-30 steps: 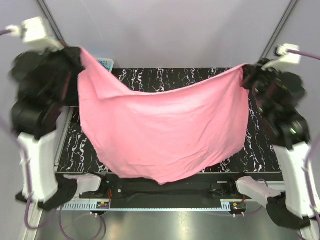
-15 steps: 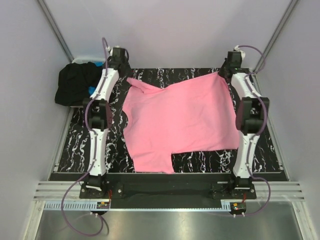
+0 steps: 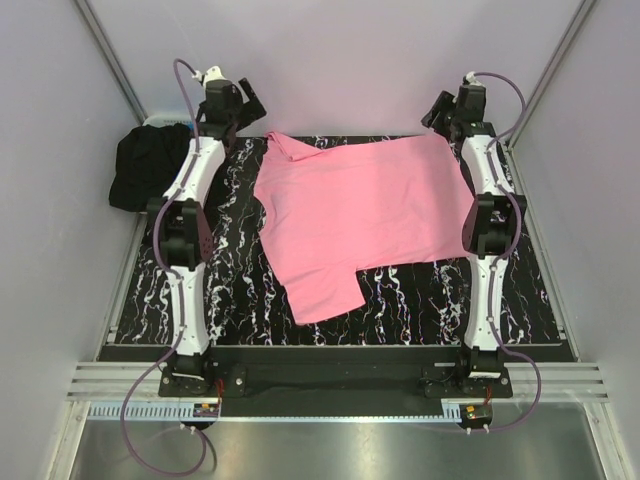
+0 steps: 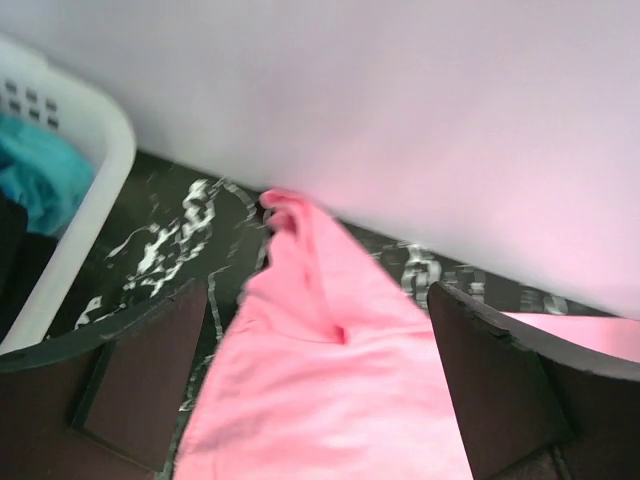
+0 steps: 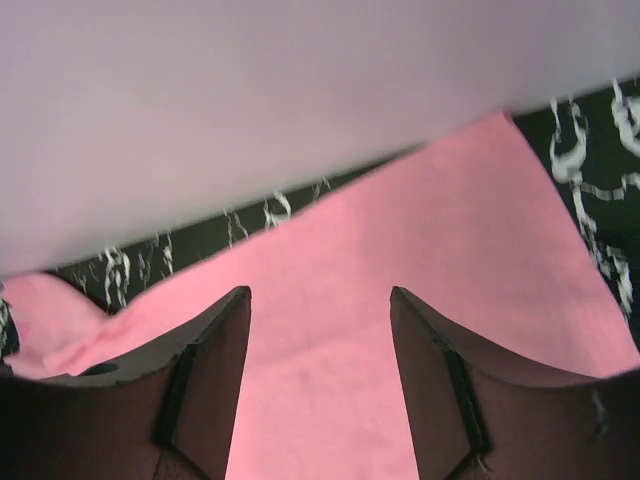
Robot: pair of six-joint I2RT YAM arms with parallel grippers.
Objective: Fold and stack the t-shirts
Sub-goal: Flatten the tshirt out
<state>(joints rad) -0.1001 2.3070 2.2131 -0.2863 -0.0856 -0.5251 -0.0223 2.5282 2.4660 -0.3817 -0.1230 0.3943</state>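
Top view: 1 pink t-shirt [image 3: 360, 215] lies spread, front flat, on the far half of the black marbled table [image 3: 150, 290], its hem edge toward the right and its collar end toward the left; 1 sleeve [image 3: 325, 295] points to the near edge, the other is bunched at the far-left corner of the cloth.

2 arms reach from the near edge to the far wall; the right arm [image 3: 490, 215] runs along the shirt's right edge and hides part of it; the left arm [image 3: 185, 215] runs between the shirt and the heap at the far left.

The left gripper [image 3: 245, 100] hangs above the bunched sleeve, fingers spread wide, nothing between them; the right gripper [image 3: 435, 110] hangs above the far-right corner of the shirt, fingers likewise apart and holding nothing.

At the far left, on the table's corner, 1 black t-shirt [image 3: 148, 175] is heaped and covers most of 1 white slotted basket [image 4: 90, 200]; the left wrist view shows 1 blue t-shirt [image 4: 35, 175] inside that basket.

Count: 3 shirts, 1 basket, 2 grippers.
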